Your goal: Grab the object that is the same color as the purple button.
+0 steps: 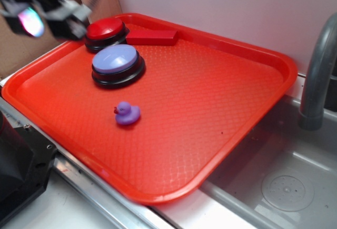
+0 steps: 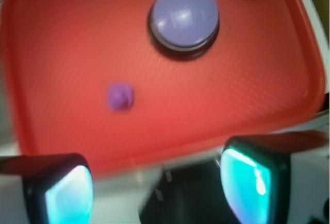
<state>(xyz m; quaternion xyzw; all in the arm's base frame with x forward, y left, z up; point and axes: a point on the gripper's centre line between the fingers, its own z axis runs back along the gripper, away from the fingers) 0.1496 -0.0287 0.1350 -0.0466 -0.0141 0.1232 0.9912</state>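
Pincer (image 2: 157,183) wide apart, empty, well off purple duck (image 1: 127,113) on red tray (image 1: 221,108).

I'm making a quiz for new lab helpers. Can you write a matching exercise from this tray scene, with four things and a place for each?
Things:
1. purple duck
2. purple button
3. red button
4. red block

Places:
A. back of the tray, right of the red dome
B. alone on open tray, in front of the lavender dome
C. tray's back corner, nearest the pincer
D. between the red dome and the duck

Pairs: 1-B, 2-D, 3-C, 4-A
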